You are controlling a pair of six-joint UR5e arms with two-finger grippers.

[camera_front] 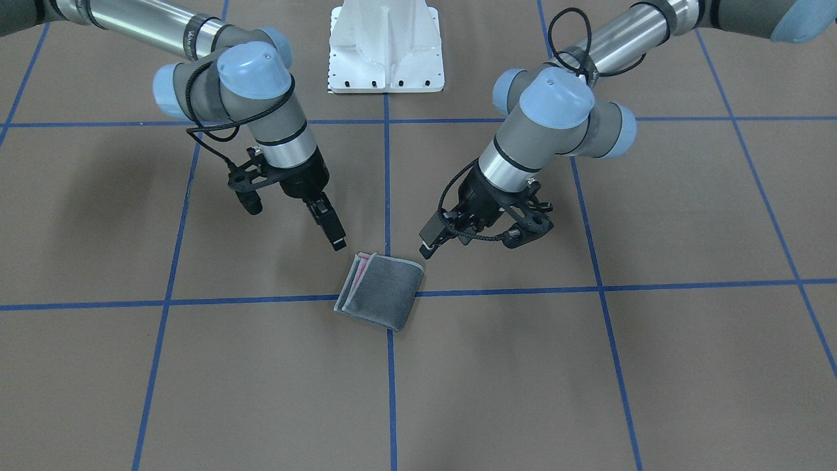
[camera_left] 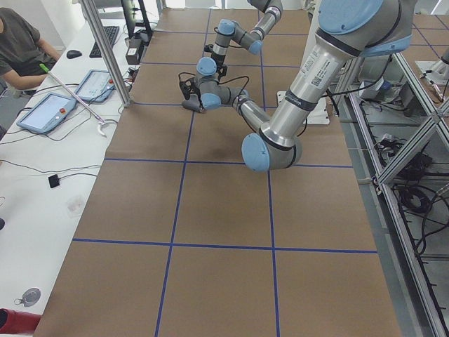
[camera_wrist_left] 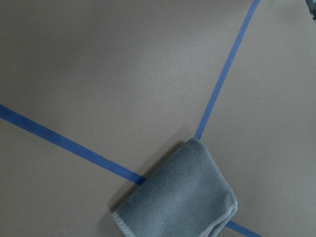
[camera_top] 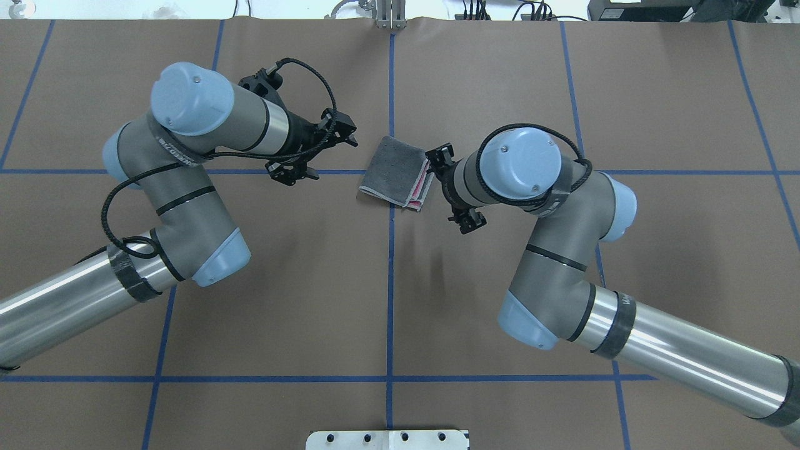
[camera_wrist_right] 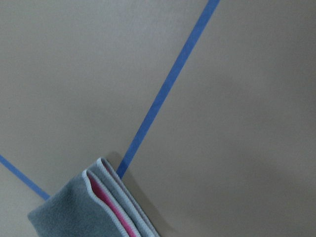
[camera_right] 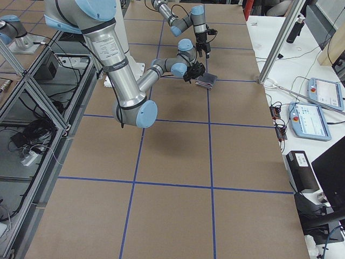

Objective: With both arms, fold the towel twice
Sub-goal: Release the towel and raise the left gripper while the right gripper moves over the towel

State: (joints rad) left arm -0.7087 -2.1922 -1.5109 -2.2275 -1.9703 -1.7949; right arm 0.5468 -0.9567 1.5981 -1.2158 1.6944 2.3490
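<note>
The towel (camera_front: 381,290) lies folded into a small square on the brown table, grey face up, with pink layers and light grey borders showing at its edge (camera_top: 417,190). It sits on a blue tape crossing. It also shows in the left wrist view (camera_wrist_left: 182,197) and the right wrist view (camera_wrist_right: 84,212). My left gripper (camera_front: 426,246) hangs just above the table beside the towel's near corner, empty, jaws wide open. My right gripper (camera_front: 337,243) hangs beside the other near corner, empty, jaws wide open. Neither touches the towel.
The white pedestal base (camera_front: 386,46) stands at the robot's side of the table. Blue tape lines (camera_front: 389,163) cross the brown surface. Beyond the far edge is a white desk with tablets (camera_right: 318,91) and a seated person (camera_left: 21,49).
</note>
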